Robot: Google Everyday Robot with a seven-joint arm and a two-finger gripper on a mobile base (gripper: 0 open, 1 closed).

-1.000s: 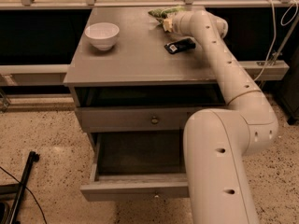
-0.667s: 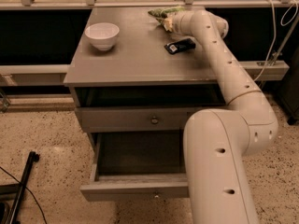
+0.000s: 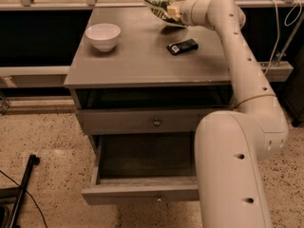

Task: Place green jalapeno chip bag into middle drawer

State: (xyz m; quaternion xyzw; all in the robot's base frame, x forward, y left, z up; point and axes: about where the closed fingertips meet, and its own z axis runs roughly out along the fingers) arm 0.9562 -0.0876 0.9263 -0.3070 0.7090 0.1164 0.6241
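At the counter's (image 3: 142, 65) far edge the end effector (image 3: 173, 11) meets the crinkly green chip bag (image 3: 158, 6), closure unclear; slick foil may slip.

i note the gripper (image 3: 174, 11) at the far edge of the cabinet (image 3: 142, 61), against the crinkly, glossy green jalapeno chip bag (image 3: 159, 8). arm (image 3: 247, 75) smooth matt plastic; middle drawer (image 3: 137, 193) matt grey wood; bowl (image 3: 102, 35) glossy white.
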